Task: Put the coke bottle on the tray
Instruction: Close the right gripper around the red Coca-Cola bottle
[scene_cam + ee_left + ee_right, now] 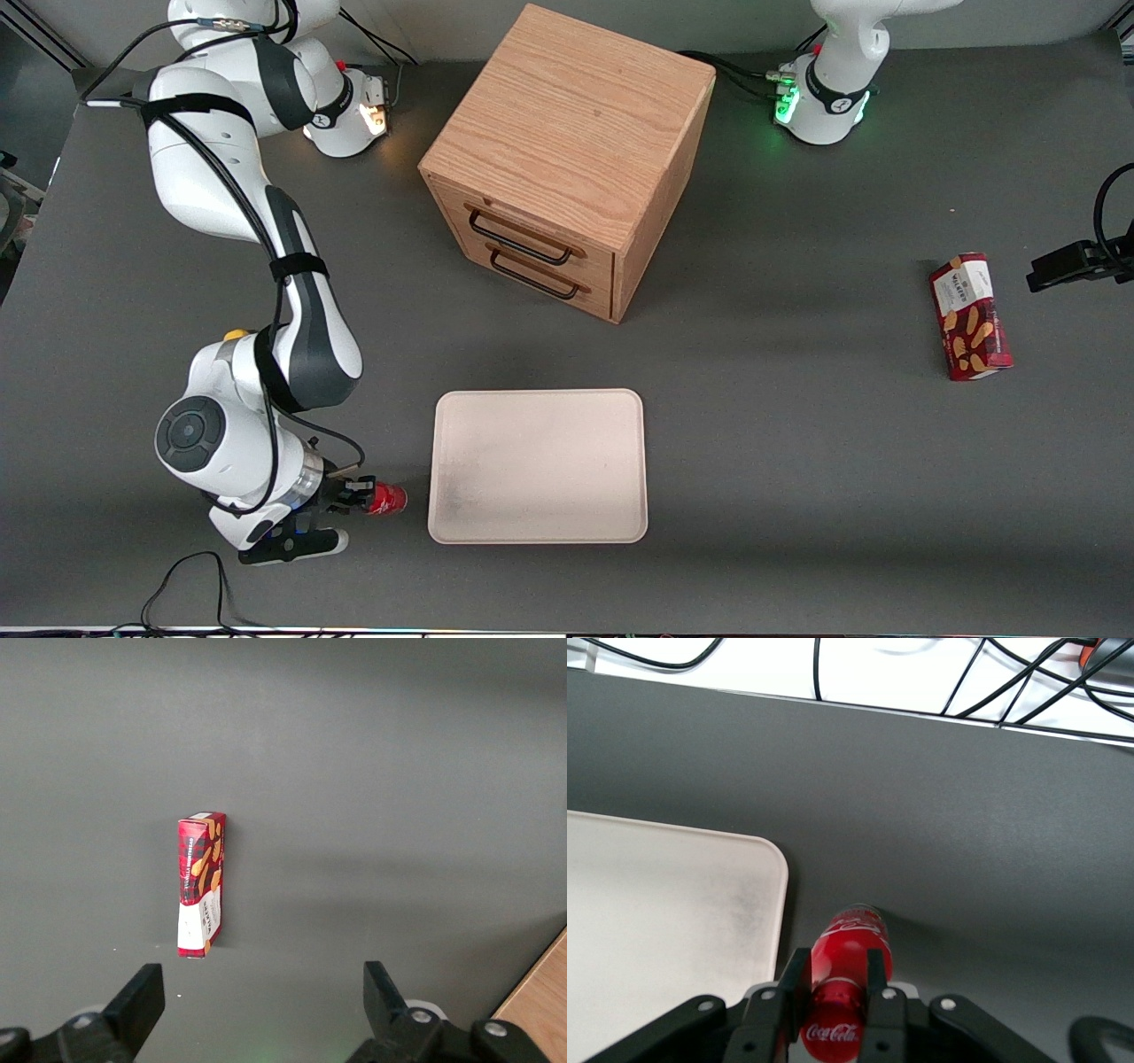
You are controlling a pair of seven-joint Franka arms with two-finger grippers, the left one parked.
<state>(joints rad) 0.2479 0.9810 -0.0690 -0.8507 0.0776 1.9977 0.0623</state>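
Observation:
The coke bottle [387, 499], small and bright red, stands upright on the grey table next to the tray's short edge that faces the working arm's end. The right gripper [358, 496] is shut on the coke bottle; in the right wrist view its two black fingers [795, 981] press on both sides of the bottle [849, 950] near the neck. The tray [538, 465], pale cream-pink with a low rim and a faint grey smudge, lies flat near the front camera; its rounded corner [766, 859] shows beside the bottle. Nothing lies on the tray.
A wooden drawer cabinet [567, 151] with two black handles stands farther from the front camera than the tray. A dark red biscuit box [970, 316] lies toward the parked arm's end of the table and shows in the left wrist view [202, 883]. Cables [190, 585] trail at the table's near edge.

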